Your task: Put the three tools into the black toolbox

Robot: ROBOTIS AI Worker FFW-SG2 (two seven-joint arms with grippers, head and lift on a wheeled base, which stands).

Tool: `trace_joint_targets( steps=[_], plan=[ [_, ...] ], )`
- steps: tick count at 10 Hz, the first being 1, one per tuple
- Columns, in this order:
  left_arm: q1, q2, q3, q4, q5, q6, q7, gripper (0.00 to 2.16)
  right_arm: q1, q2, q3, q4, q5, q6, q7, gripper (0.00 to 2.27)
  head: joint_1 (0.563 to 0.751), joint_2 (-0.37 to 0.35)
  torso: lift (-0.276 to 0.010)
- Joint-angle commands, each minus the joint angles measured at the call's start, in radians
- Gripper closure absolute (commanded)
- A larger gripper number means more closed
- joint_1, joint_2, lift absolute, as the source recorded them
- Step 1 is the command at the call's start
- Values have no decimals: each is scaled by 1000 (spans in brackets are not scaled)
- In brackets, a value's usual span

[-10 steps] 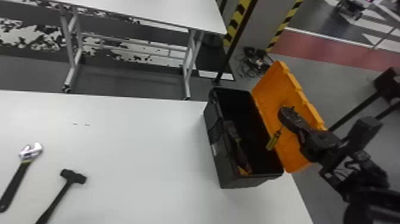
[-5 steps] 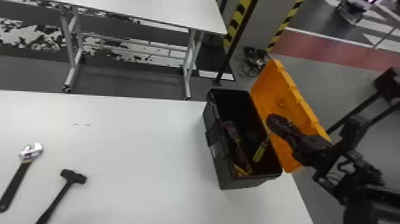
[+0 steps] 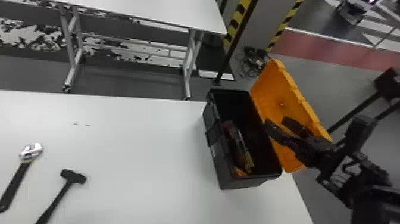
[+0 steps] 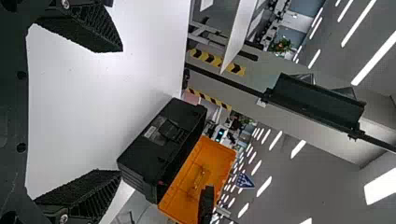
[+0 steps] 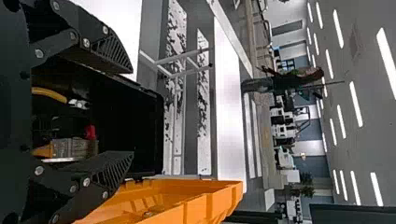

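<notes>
Both the left gripper (image 4: pixel 121 112) and right gripper (image 3: pixel 275 121) are spread, the right's screwdriver (image 3: pixel 249 162) now released inside the black toolbox (image 3: pixel 248 182).

No words or numbers can be read.
The small, pale label (image 4: pixel 150 132) on the black plastic toolbox (image 4: pixel 140 158), lower left of the left wrist view, is too tiny. Yellow-and-black warning stripes (image 3: pixel 238 21) mark a big grey post (image 3: pixel 263 25), top middle of the head view.

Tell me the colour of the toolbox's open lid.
Orange; the open lid shows best in the left wrist view.
</notes>
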Motion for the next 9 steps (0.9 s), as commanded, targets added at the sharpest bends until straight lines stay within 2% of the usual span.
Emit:
trace_joint_targets(
  steps=[1,2,3,4,5,6,7,9],
  plan=[
    [2,-3,3,-5,2,-5,33,73,64,24,-11,-71,-61,53,3,66,695,-350,-51],
    [6,-5,13,-14,2,-5,99,76,116,70,-11,-99,-116,44,31,66,695,-350,-51],
    [9,-14,47,-22,5,-5,107,80,164,115,-17,-99,-194,22,68,66,695,-350,-51],
    [12,-26,92,-30,22,-5,114,80,199,159,-12,-96,-223,16,109,73,695,-350,-51],
    [15,-45,136,-30,35,-5,114,80,234,177,12,-88,-237,16,135,76,695,-290,-51],
    [15,-54,177,-27,37,-5,120,83,267,177,54,-74,-237,10,149,80,695,-214,-51],
    [14,-63,210,-21,40,-5,122,83,283,177,98,-40,-233,-21,161,87,695,-168,-51],
    [12,-68,257,-10,40,-20,142,83,300,177,178,12,-187,-110,160,90,695,-2,-51]
  ],
)
